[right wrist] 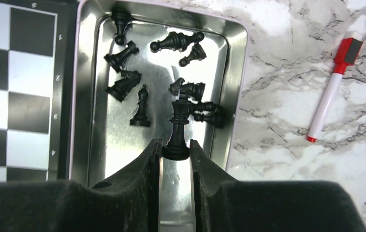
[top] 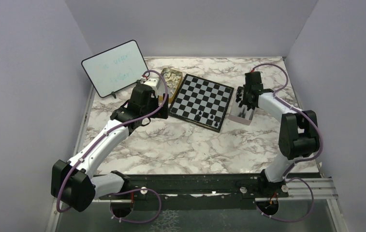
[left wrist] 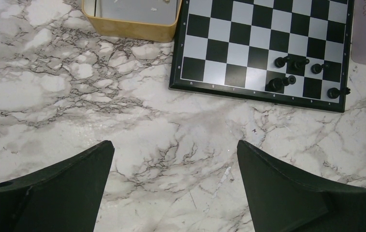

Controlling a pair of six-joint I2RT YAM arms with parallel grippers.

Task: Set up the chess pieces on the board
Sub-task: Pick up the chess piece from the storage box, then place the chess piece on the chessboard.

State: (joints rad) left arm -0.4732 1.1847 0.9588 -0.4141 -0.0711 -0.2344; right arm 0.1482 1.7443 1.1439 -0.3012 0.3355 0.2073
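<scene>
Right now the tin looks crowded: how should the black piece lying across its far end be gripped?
Come from above and pinch the lying black piece across its narrow middle, fingers either side of its long axis; it lies flat on the silver tin.

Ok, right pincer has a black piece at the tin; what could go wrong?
The right pincer pinches the tall black chess piece only at its base, so it may tilt or slip in transit. Loose black pieces lie close beside it in the shiny metal tin and could snag on lifting. Black pieces already on the black-and-white checked chessboard could be knocked when placing.
</scene>
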